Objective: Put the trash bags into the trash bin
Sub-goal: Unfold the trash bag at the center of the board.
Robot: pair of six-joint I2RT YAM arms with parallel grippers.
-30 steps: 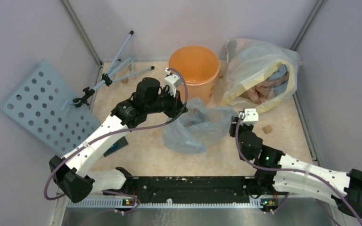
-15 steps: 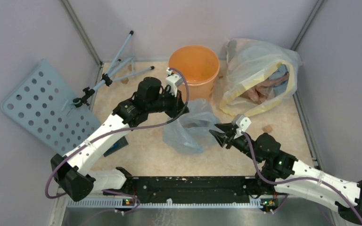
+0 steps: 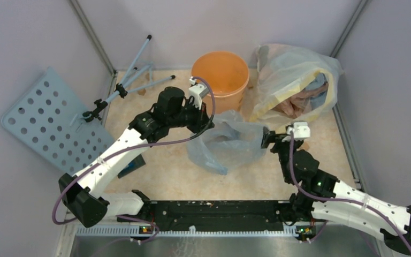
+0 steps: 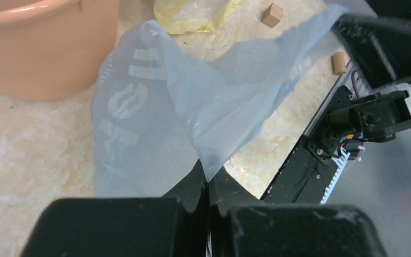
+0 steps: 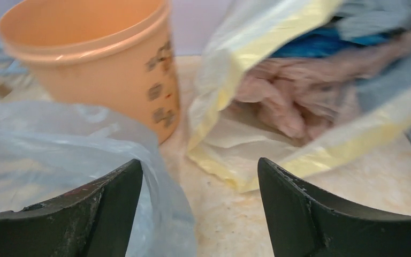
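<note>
Where your bag is: thin grey-blue translucent plastic bag point(image 3: 227, 144) hanging from the left gripper above the table point(image 3: 166, 171), just before the round orange plastic bucket point(image 3: 220, 75).
Left gripper point(image 4: 207, 179): clamped tight on the bag's edge.
Right gripper point(image 5: 199, 166): jaws wide, empty, at the bag's right edge.
Room: yellow-edged clear bag point(image 3: 294, 80) crowds the bucket's right side.

My left wrist view cuts the trash bin point(image 4: 37, 53) off at the top edge, hiding its inside. From the right wrist, the dark print point(image 5: 160, 85) on the bin is too blurred to read, and the trash bag point(image 5: 59, 150) covers the bin's lower left
</note>
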